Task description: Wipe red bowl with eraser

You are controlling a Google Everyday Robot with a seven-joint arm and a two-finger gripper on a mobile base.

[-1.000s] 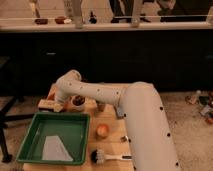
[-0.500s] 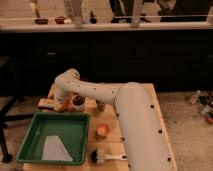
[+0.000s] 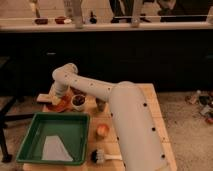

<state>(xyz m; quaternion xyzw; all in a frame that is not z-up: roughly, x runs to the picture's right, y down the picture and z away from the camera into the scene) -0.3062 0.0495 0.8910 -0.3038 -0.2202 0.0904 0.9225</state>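
One white, dark-dotted robot arm [image 3: 131,125] stretching from the near right edge of the pale wooden slatted table [image 3: 155,112] across to its far left corner, elbow bent high above the boards. Gripper [image 3: 57,98] lowered at that far left corner, right over the wide, shallow orange-red bowl [image 3: 62,104]; whether the fingers are spread or pressed together cannot be told, being merged with the pale shape beneath the wrist. Small tan block of an eraser [image 3: 54,101] seemingly at the gripper tip, on or just above the left part of the orange-red bowl, contact uncertain. Just beside the orange-red bowl, to its right, a small white bowl with dark contents [image 3: 78,102]. Further right, partly behind the arm, a grey cup-like object [image 3: 101,105]. Near the left front corner, a large green rectangular plastic tray [image 3: 30,137] holding a pale grey sheet [image 3: 55,149]. Beside the tray's right wall, a small orange rounded object [image 3: 102,131]; at the front edge, a black-bristled brush with a white handle [image 3: 102,156]. Beyond the table, a dark counter with a pale ledge [image 3: 165,24] carrying several small items.
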